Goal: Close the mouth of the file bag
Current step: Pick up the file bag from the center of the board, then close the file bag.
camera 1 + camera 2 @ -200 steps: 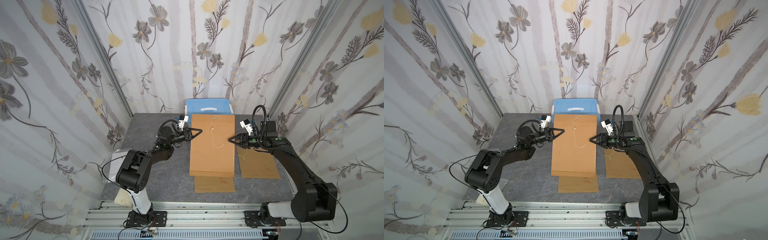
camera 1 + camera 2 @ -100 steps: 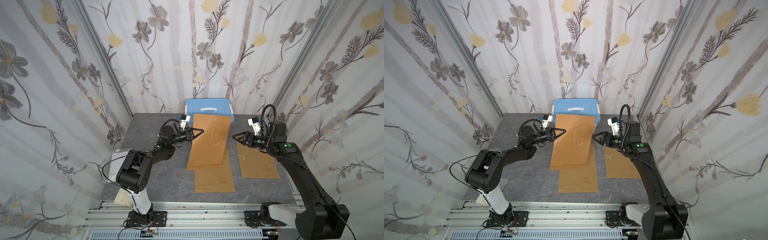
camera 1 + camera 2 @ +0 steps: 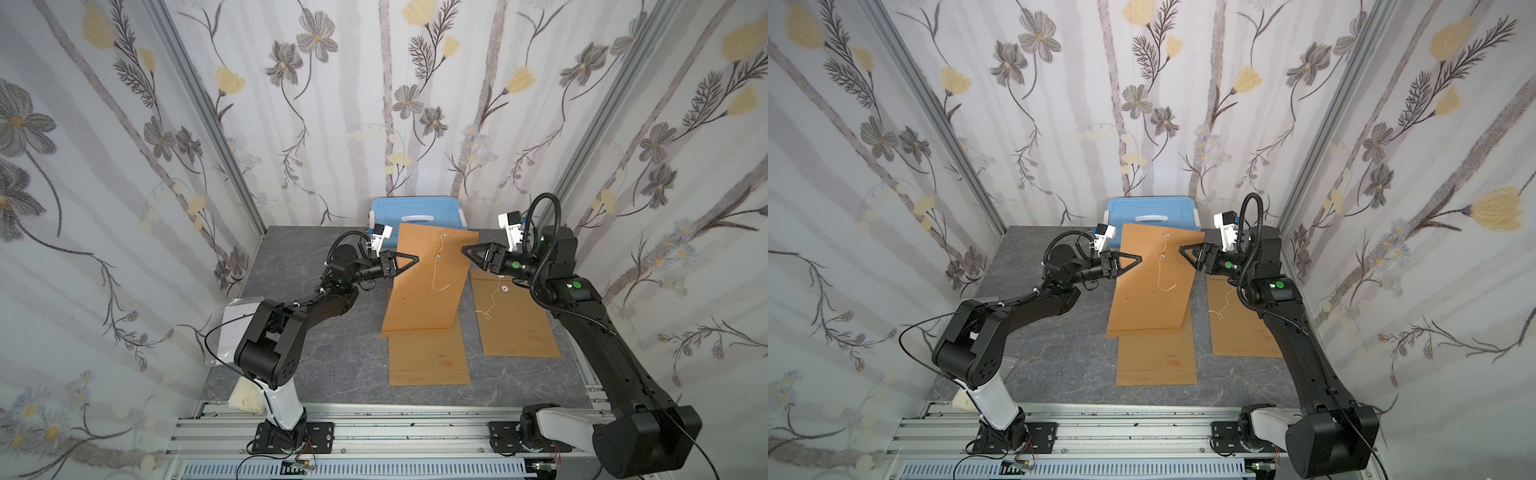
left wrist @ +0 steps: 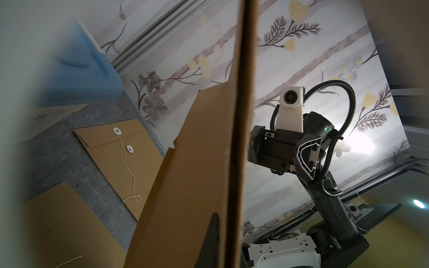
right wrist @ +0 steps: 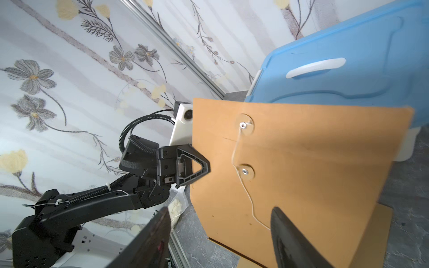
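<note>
A brown file bag [image 3: 428, 291] [image 3: 1150, 299] stands tilted over the grey table, its lower end hanging above another bag. My left gripper [image 3: 417, 259] [image 3: 1140, 258] is shut on its left edge; the left wrist view shows the bag [image 4: 204, 162] edge-on beside a dark finger [image 4: 212, 234]. A loose white string [image 3: 438, 266] hangs past two round discs [image 5: 244, 125]. My right gripper [image 3: 463, 250] [image 3: 1180, 249] stands open at the bag's right edge with nothing in its jaws. In the right wrist view the bag's face [image 5: 313, 174] lies ahead of the spread fingertips [image 5: 278, 215].
A second brown bag [image 3: 428, 361] lies flat under the raised one, and a third [image 3: 515, 324] lies to the right beneath my right arm. A blue lidded box [image 3: 415, 210] stands at the back wall. White sheets [image 3: 230, 328] lie at the table's left edge.
My right gripper has opened and let go of the bag's right edge, and its arm has risen. The bag now hangs tilted from the left gripper alone.
</note>
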`<state>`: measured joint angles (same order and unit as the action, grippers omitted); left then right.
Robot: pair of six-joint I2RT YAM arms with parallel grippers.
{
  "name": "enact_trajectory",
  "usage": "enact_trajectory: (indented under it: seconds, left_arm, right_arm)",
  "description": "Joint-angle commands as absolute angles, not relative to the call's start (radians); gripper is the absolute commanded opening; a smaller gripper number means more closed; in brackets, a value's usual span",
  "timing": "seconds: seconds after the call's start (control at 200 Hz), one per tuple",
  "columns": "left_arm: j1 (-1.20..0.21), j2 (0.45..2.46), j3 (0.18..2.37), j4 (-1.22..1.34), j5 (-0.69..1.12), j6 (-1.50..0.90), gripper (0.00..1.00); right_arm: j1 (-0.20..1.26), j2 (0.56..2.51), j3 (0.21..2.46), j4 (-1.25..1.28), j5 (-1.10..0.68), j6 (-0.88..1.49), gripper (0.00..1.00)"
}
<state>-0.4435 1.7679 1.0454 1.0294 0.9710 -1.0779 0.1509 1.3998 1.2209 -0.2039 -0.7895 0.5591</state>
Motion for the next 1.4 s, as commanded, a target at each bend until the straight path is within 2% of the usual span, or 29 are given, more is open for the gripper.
enact_trajectory:
  seconds: [0.0, 0.28, 0.979, 1.149, 1.399]
  left_arm:
    - [-0.454, 1.762, 1.067, 1.027, 0.974, -1.062, 0.0]
    - [-0.466, 1.756, 1.074, 1.019, 0.968, -1.069, 0.0]
    - [-0.473, 1.802, 1.114, 1.079, 0.963, -1.142, 0.0]
    - [-0.472, 1.834, 1.135, 1.158, 0.957, -1.206, 0.0]
    - [-0.469, 1.838, 1.141, 1.147, 0.953, -1.206, 0.0]
  right_arm:
    - [0.19, 1.46, 1.287, -0.19, -0.775, 0.553, 0.67]
    - [0.225, 1.527, 1.322, -0.164, -0.752, 0.573, 0.63]
    - [0.239, 1.637, 1.299, 0.061, -0.933, 0.683, 0.61]
    - [0.245, 1.661, 1.292, 0.107, -0.951, 0.708, 0.6]
    - [0.254, 1.684, 1.272, 0.191, -0.979, 0.755, 0.6]
